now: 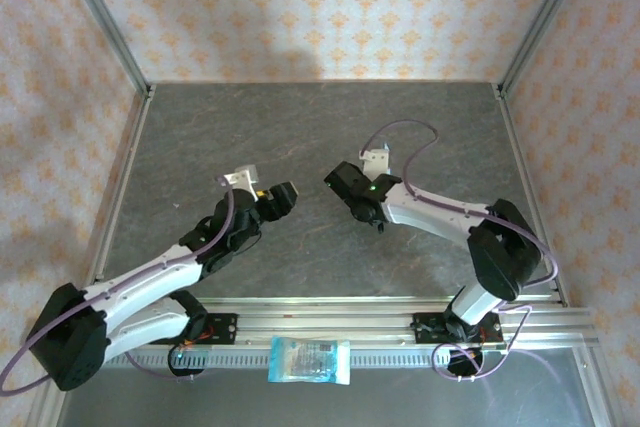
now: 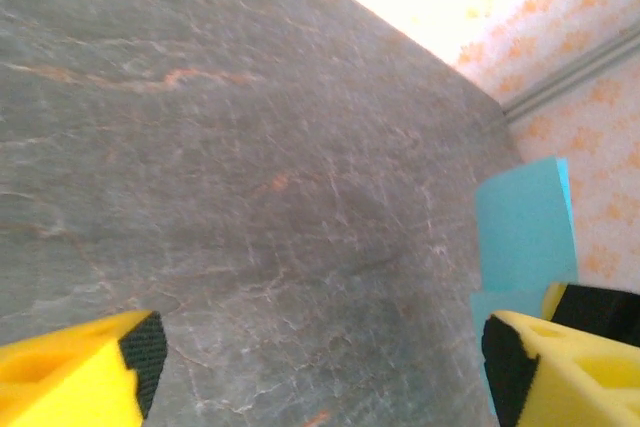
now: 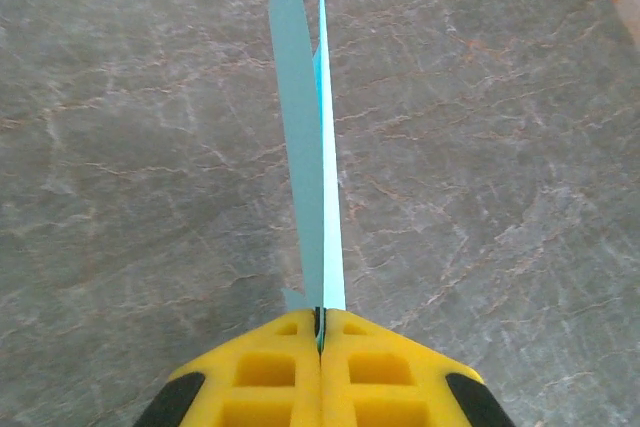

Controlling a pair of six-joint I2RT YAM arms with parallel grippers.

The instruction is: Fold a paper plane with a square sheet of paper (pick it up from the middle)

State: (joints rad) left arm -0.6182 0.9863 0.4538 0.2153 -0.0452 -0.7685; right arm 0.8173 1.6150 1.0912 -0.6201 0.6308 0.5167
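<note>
Right pincer (image 3: 320,319) is clamped fully shut on the paper (image 3: 312,147). Its two yellow fingers (image 3: 270,372) meet with no gap. The light teal paper sticks straight out from between them. It is seen edge-on as two thin layers lying close together, above the grey marbled worktop (image 3: 120,147). Whether its far end touches the worktop cannot be told.

Left pincer (image 2: 325,347) is spread wide and grips nothing, with bare worktop (image 2: 250,147) between its yellow fingers (image 2: 70,372). From the left wrist, the paper (image 2: 525,227) shows as a flat teal panel. It stands just beside the right-hand finger and runs partly behind that finger's tip. Whether the two touch cannot be told.

From above, a blue-and-white packet (image 1: 310,359) lies on the rail at the near edge, between the two arm bases. Both pincers are well beyond the packet, over the middle of the worktop (image 1: 300,117). The left pincer (image 1: 283,197) is beyond the packet and slightly to its left. The right pincer (image 1: 345,185) is beyond the packet and slightly to its right. The two face each other, near but apart. The paper is therefore also well beyond the packet, at the right pincer's tips.
</note>
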